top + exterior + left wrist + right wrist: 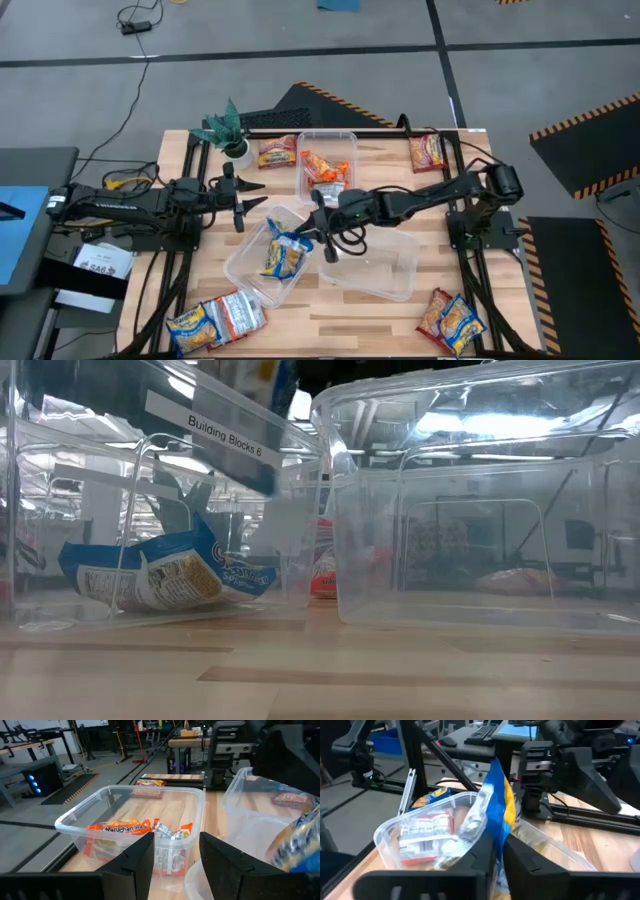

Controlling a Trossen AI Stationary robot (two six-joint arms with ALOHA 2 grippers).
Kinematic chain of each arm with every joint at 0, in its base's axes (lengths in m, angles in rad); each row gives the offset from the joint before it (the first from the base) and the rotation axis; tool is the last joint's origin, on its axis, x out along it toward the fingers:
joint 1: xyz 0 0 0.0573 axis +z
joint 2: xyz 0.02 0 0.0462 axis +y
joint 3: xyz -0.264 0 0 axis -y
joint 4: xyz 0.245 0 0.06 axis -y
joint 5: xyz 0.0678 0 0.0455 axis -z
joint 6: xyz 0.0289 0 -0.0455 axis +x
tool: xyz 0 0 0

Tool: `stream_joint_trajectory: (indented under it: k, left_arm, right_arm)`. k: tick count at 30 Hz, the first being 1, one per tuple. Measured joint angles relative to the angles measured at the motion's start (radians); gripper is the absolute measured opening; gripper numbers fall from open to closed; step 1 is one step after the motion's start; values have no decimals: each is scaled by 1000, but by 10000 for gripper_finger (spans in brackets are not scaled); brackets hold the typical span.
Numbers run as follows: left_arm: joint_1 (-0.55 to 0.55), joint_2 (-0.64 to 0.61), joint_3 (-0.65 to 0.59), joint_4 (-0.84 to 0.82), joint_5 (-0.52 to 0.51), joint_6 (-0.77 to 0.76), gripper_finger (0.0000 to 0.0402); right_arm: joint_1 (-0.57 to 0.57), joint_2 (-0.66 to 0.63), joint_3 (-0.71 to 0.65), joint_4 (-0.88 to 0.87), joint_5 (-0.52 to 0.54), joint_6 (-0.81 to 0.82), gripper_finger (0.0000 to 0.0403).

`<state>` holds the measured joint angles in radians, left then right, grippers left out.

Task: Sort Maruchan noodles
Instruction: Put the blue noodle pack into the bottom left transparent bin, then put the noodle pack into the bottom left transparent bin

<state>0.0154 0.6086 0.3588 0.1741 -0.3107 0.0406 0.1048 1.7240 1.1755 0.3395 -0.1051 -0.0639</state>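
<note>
Held packet: a yellow-and-blue noodle packet (496,805) was clamped edge-up between the fingers of the right end effector (318,222), above the left clear tub (250,268).
Left clear tub: it sat near the middle of the desk (400,320), tilted against its neighbour, with another yellow-and-blue packet (284,259) lying inside; the low view showed that packet (165,572) flat on the tub floor.
Far tub: a clear tub (303,180) beyond the right end effector held orange packets (328,166), also seen in the left wrist view (120,827).
Right clear tub: a third tub (385,270) stood touching the left one, on its right; it was empty.
Loose packets, far edge: one red-and-yellow packet (277,152) lay just left of the far tub, and another (427,152) lay near the far right corner.
Loose packets, near edge: a yellow-and-blue packet (190,326) and a silver-and-red packet (238,314) lay at the near left; two more packets (452,318) lay at the near right.
Left end effector (245,197): it hovered left of the far tub with its fingers apart, gripping nothing.
Plant: a small green potted plant (228,128) stood at the far left corner.
</note>
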Motion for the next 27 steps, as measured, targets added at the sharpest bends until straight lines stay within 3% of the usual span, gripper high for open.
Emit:
stream_joint_trajectory:
  k: [14,18,22,27]
  left_arm:
    - [0,0,0,0,0,0,146]
    - [0,0,0,-3,0,0,146]
    - [0,0,0,-4,0,0,146]
    - [0,0,0,-5,0,-7,146]
  right_arm:
    - [0,-58,0,-67,0,3,264]
    - [-19,-138,0,-221,37,4,281]
    - [-22,-214,-18,-345,199,1,283]
    - [-20,-315,-132,-360,355,-9,283]
